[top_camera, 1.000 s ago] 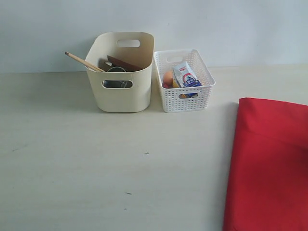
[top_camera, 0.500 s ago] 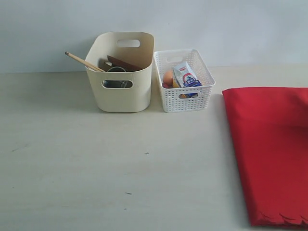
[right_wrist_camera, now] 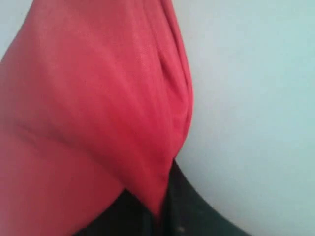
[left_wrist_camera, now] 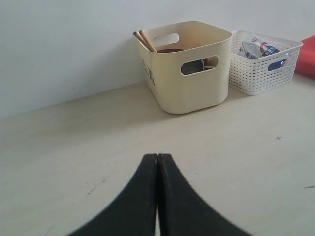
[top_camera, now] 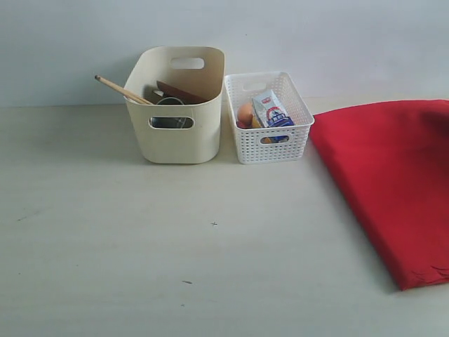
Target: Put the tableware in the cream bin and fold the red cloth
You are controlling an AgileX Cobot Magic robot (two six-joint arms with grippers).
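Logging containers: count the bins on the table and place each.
2. The cream bin stands near the back wall; the white lattice basket sits beside it, between it and the red cloth.

Plastic bins, wood and steel tableware, red fabric, matt tabletop.
Cream bin (top_camera: 179, 140): smooth plastic, slight sheen. White basket (top_camera: 273, 147) just right of it: moulded lattice plastic. Chopsticks (top_camera: 123, 90): pale bare wood. Plate (top_camera: 179, 92): darker brown wood. Cup (left_wrist_camera: 196, 66): shiny steel, seen through the bin's cut-out. Carton (top_camera: 272, 111): glossy printed paper. Red cloth (top_camera: 393, 175), right: matt woven fabric, soft folds. Table (top_camera: 140, 246): pale, matt, faint grain, few dark specks.
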